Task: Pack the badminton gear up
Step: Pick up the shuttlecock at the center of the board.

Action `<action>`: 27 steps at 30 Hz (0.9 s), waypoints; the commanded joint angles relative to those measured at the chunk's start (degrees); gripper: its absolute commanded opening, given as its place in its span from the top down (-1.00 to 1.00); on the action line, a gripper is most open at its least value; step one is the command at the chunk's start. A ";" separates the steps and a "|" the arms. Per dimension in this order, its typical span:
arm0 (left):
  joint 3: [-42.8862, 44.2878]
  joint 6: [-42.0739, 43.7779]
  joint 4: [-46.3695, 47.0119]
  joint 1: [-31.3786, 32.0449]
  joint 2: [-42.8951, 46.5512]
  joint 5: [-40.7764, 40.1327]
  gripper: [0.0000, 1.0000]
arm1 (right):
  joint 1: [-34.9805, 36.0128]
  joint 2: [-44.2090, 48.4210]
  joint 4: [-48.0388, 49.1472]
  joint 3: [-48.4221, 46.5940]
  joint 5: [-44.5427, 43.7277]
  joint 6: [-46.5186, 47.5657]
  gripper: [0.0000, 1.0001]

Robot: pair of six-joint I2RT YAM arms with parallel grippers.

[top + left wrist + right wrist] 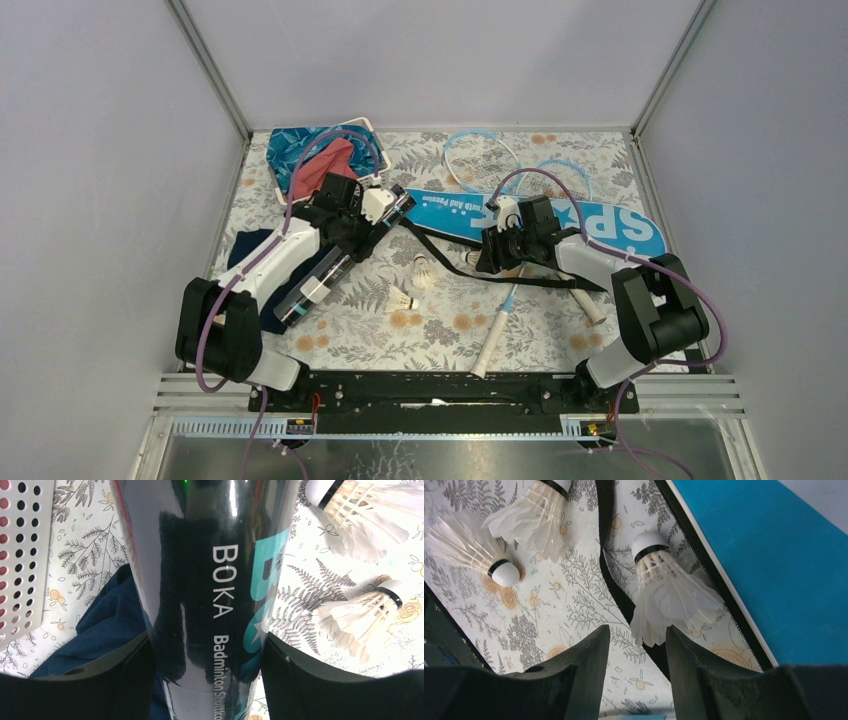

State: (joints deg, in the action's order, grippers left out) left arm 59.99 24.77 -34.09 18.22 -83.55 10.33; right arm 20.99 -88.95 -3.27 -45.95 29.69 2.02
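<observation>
Near the tabletop's near edge lie the white handles of one racket and a second racket. The left arm reaches forward from the near left. Its left gripper is low and its jaws are clamped on the black tube. The tube lies diagonally left of centre, over a navy cloth. Only the left wrist view shows the tube's lettering, "BOKA".

The right arm folds in from the near right corner, with the right gripper tipped down mid-table. Only its wrist view shows the jaws standing apart. The feather rim of one shuttlecock sits at their mouth, partly over a black strap. Two other shuttlecocks lie to the left.

Farther off, the blue bag runs across centre right. A white basket sits in the far left corner.
</observation>
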 commanded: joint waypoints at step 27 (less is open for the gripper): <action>-5.17 10.90 5.62 1.74 7.80 6.99 0.65 | 0.54 5.05 -7.67 -9.48 7.73 11.05 1.00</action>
State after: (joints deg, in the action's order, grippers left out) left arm 55.96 31.64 -32.56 19.18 -78.11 15.38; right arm 21.06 -88.95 -4.38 -51.16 32.67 4.36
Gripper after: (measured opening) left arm 0.707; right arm 0.017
